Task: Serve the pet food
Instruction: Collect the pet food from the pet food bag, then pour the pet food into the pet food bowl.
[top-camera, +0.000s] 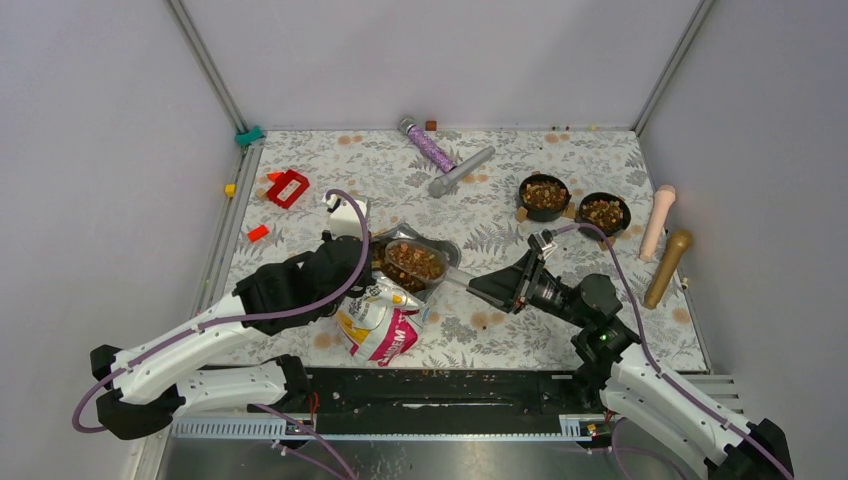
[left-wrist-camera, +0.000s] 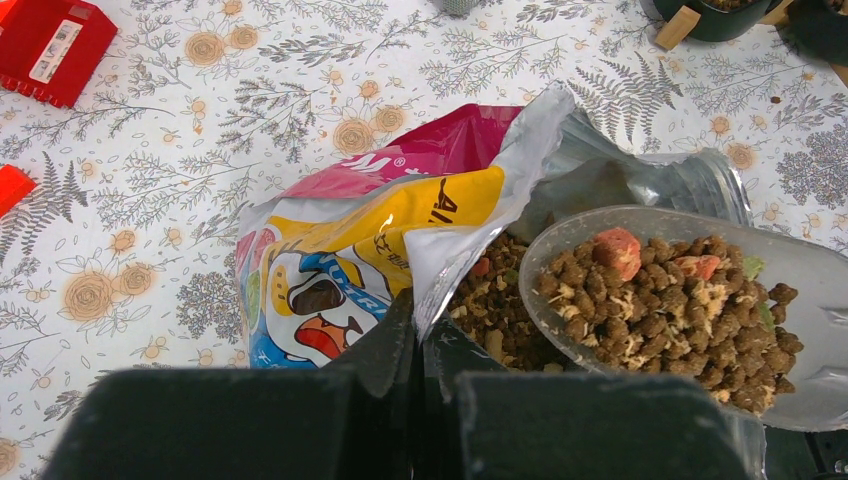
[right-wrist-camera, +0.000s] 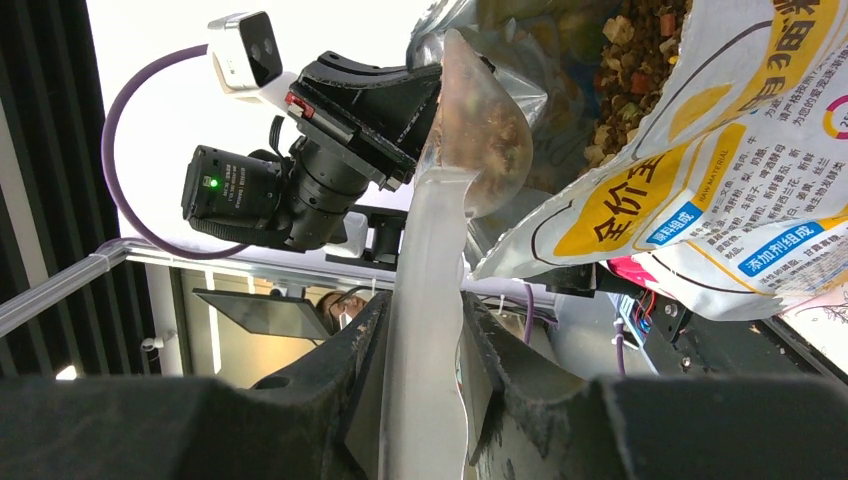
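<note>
The glossy yellow, white and magenta bag (top-camera: 382, 322) lies open near the table's front, its silver-lined mouth facing the back. My left gripper (top-camera: 370, 264) is shut on the bag's torn edge (left-wrist-camera: 440, 275), pinching it between both fingers and holding the mouth up. Brown pet food (top-camera: 413, 262) fills the opening. My right gripper (top-camera: 484, 288) is shut on the handle (right-wrist-camera: 425, 300) of a clear plastic scoop (left-wrist-camera: 690, 310). The scoop bowl is just above the bag mouth, heaped with pet food (left-wrist-camera: 650, 305). From the right wrist, the scoop bowl (right-wrist-camera: 488, 130) shows edge-on against the bag (right-wrist-camera: 700, 190).
Two round black bowls (top-camera: 544, 196) (top-camera: 604, 213) holding kibble stand at the back right. Beside them lie a beige cylinder (top-camera: 657, 222) and a brown one (top-camera: 668, 267). A purple glitter tube (top-camera: 428, 146), a grey tube (top-camera: 462, 171) and a red holder (top-camera: 288, 187) lie farther back.
</note>
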